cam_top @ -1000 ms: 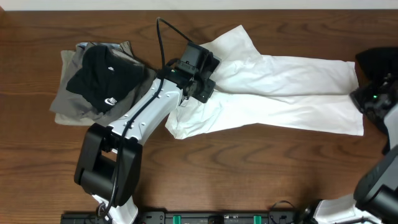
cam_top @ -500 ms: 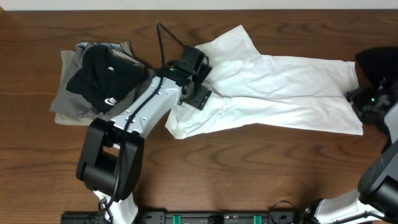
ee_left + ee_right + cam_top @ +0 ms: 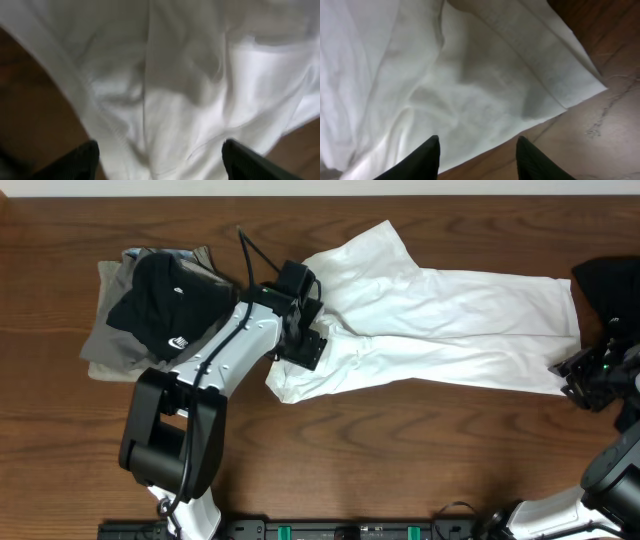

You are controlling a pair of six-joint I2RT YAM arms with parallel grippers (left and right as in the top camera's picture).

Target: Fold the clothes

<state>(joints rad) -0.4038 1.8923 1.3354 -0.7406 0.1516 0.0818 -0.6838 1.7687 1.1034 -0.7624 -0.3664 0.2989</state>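
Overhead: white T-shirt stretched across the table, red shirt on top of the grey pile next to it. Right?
No. The shirt on the grey pile is black, not red, as the overhead view shows. The white T-shirt does lie stretched across the table.

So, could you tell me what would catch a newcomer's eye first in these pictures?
The long white T-shirt lies creased and stretched across the middle and right of the table. The left arm reaches over the shirt's left end, its tool open over the cloth. At the far left sits a pile of dark clothes, black on top of grey.
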